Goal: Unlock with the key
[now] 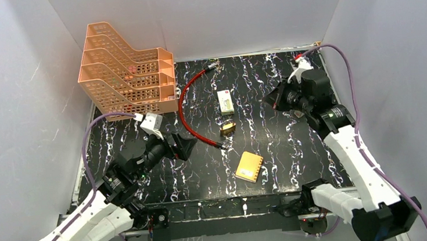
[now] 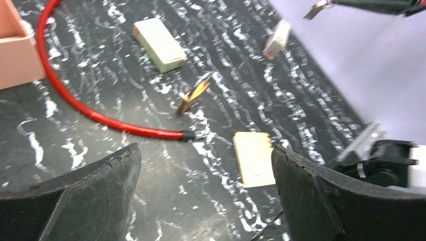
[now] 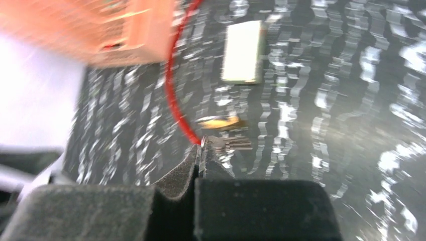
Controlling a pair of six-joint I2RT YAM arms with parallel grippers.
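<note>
Key [image 3: 232, 144] nipped in shut right pincer [image 3: 201, 150], blade crosswise, right of and beyond padlock [image 3: 221, 121]; left pincer [image 2: 205, 153] wide, empty.

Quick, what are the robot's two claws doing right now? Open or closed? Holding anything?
Left gripper: open, holding nothing.
Right gripper: closed, pinching the key at its fingertips.
</note>
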